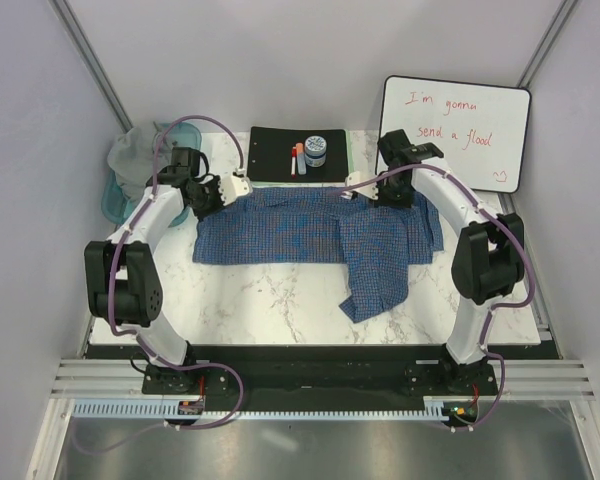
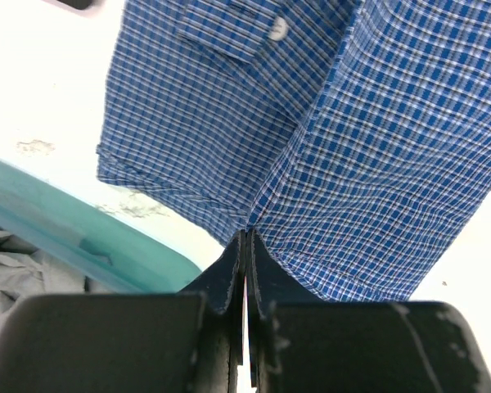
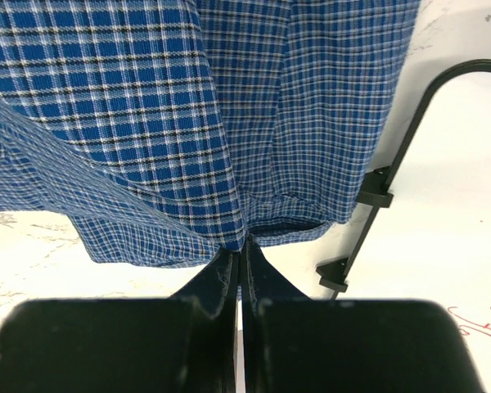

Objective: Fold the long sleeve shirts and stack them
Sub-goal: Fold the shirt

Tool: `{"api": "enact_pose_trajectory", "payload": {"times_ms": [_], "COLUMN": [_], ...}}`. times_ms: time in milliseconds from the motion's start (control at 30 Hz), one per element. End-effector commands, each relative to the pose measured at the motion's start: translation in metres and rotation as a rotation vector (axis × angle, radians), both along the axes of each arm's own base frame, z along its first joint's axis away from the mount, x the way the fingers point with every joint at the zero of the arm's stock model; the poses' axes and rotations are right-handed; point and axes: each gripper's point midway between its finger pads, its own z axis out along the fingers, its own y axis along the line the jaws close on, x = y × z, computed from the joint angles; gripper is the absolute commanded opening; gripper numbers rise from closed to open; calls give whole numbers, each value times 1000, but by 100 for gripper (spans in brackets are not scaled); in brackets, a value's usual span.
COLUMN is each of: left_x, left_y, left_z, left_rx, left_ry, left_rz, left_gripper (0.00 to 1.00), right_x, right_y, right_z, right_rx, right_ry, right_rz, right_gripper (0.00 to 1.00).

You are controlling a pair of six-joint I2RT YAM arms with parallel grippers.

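Observation:
The blue-and-white check shirt (image 1: 310,238) lies spread across the marble table, one part hanging toward the near side at the right. My left gripper (image 1: 238,188) pinches its far left edge; in the left wrist view the left gripper (image 2: 245,239) is shut on a fold of check cloth (image 2: 368,147). My right gripper (image 1: 358,195) holds the far edge right of the middle; in the right wrist view the right gripper (image 3: 243,242) is shut on the check cloth (image 3: 147,106). The grey shirt (image 1: 130,150) sits bunched in the tub, and grey cloth (image 2: 8,282) shows by the left gripper.
A teal plastic tub (image 1: 113,203) stands at the far left, its rim (image 2: 74,233) close beside the left gripper. A black mat (image 1: 270,150) with a jar (image 1: 316,150) and markers (image 1: 297,160) lies at the back. A whiteboard (image 1: 455,130) leans at the back right, its black stand (image 3: 393,164) near the right gripper.

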Motion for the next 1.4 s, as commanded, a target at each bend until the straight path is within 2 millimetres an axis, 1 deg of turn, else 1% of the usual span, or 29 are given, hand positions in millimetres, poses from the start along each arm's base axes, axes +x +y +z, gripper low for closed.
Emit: {"api": "enact_pose_trajectory", "payload": {"times_ms": [0,133,233,267,333,367,433,467,533,633,800,900,933,1000,1033,1067,1100,1133,1167,1200,1233,1267,1300,1333,1367], "left_x": [25,32,36,37,40,41,43,43,47,49,48,51,52,54,55,56,56,59,57,56,48,43,36,27,21], "left_y": [1,2,5,6,6,7,8,10,13,16,13,14,15,17,19,21,24,29,31,32,30,28,25,19,16], "left_z": [14,7,-2,-6,-8,-10,-16,-18,-25,-28,-30,-37,-38,-44,-45,-49,-49,-46,-45,-30,-29,-20,-5,-4,-2], "left_rx": [-23,-17,-4,0,-4,-3,3,6,18,21,2,7,14,18,24,27,29,45,33,17,0,-22,-54,-85,-109], "left_ry": [-56,-60,-53,-47,-57,-57,-51,-49,-57,-74,-68,-56,-55,-46,-45,-37,-36,-46,-41,-67,-58,-69,-84,-64,-46], "left_rz": [46,56,66,70,81,85,99,107,133,160,177,188,196,220,233,256,279,311,356,375,384,389,406,400,409], "left_gripper": [2,2,2,2,2,2,2,2,2,2,2,2,2,5,9,14,23,26,30,40,45,50,56,57,57], "right_x": [19,21,24,26,27,27,29,33,41,45,45,42,41,37,35,35,35,40,41,43,43,41,39,32,26], "right_y": [3,5,4,4,6,6,3,4,-1,-3,1,-1,-2,-5,-6,-8,-12,-13,-15,-26,-23,-23,-33,-34,-28], "right_z": [14,7,2,-2,-5,-10,-15,-18,-23,-28,-24,-32,-38,-44,-49,-50,-51,-46,-42,-37,-22,-15,-10,-1,0], "right_rx": [32,33,28,31,34,35,19,27,3,7,37,21,14,5,-1,-4,-3,7,32,58,120,185,238,278,345], "right_ry": [-47,-35,-30,-27,-23,-18,-21,-36,-77,-89,-100,-81,-69,-55,-45,-46,-45,-56,-56,-54,-26,4,33,74,125], "right_rz": [5,3,-6,-15,-21,-29,-44,-60,-101,-153,-172,-177,-185,-198,-214,-233,-261,-287,-347,-401,-434,-495,-555,-585,-597], "right_gripper": [0,0,0,0,0,0,0,0,0,0,0,0,0,1,3,7,23,30,37,52,55,58,59,61,61]}}
